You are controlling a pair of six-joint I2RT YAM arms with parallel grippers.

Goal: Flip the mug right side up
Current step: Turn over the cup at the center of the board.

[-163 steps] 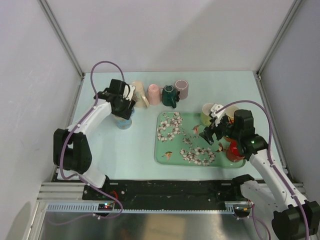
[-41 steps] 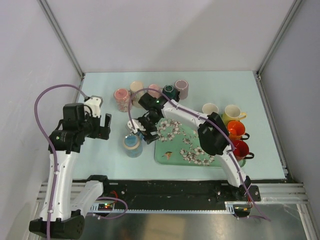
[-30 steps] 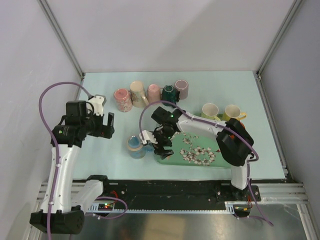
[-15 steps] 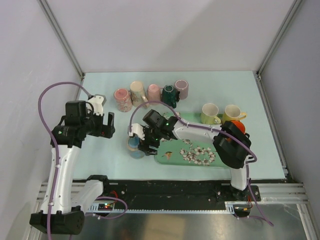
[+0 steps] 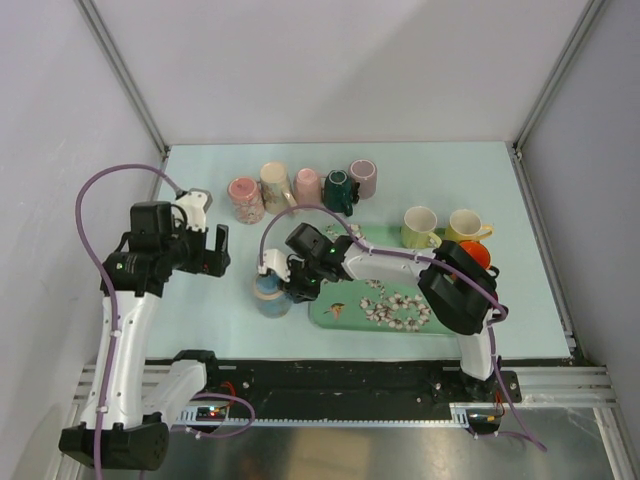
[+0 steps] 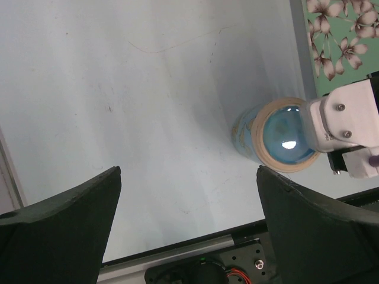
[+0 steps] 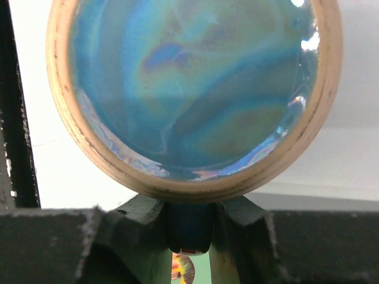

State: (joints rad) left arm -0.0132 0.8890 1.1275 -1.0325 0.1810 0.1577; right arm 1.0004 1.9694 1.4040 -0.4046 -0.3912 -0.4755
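Note:
A blue mug (image 5: 268,293) stands upside down on the table just left of the tray, its glossy blue base and tan foot ring (image 7: 189,89) facing up. My right gripper (image 5: 289,284) reaches across from the tray side and is shut on the mug's dark blue handle (image 7: 189,228), one jaw on each side. In the left wrist view the mug (image 6: 283,133) shows with the right gripper's white body (image 6: 343,124) against it. My left gripper (image 6: 188,173) hangs open over bare table, well left of the mug and holding nothing.
A green floral tray (image 5: 322,318) lies right of the mug. Several mugs (image 5: 300,187) lie in a row at the back. A yellow-green mug (image 5: 420,228), a yellow one (image 5: 465,226) and an orange one (image 5: 476,252) stand at the right.
My right gripper has moved left off the tray to the blue mug and shut on its handle. The left arm has moved up and aside, and its gripper has opened wider.

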